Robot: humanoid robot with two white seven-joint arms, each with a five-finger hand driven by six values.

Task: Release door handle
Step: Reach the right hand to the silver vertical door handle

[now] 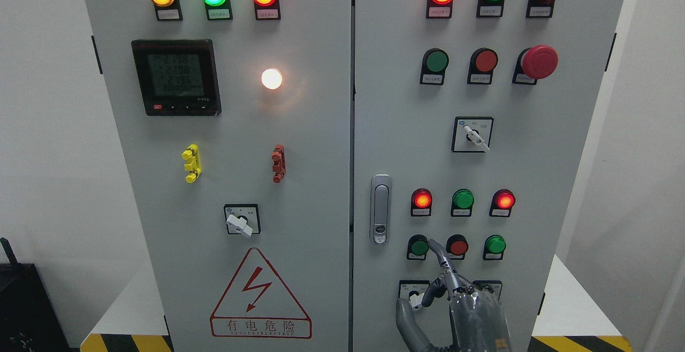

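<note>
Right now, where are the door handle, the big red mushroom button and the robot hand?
door handle (380, 208), head view, middle of its silver lever.
red mushroom button (539, 61), head view, its cap.
robot hand (473, 309), head view, its back.

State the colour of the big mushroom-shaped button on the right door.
Red, clearest in the head view.

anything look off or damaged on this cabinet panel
Nothing stands out. Both doors look shut, the door handle lies flat and untouched, and the lamps and buttons look intact. The right hand sits below the handle, apart from it, one finger raised.
</note>
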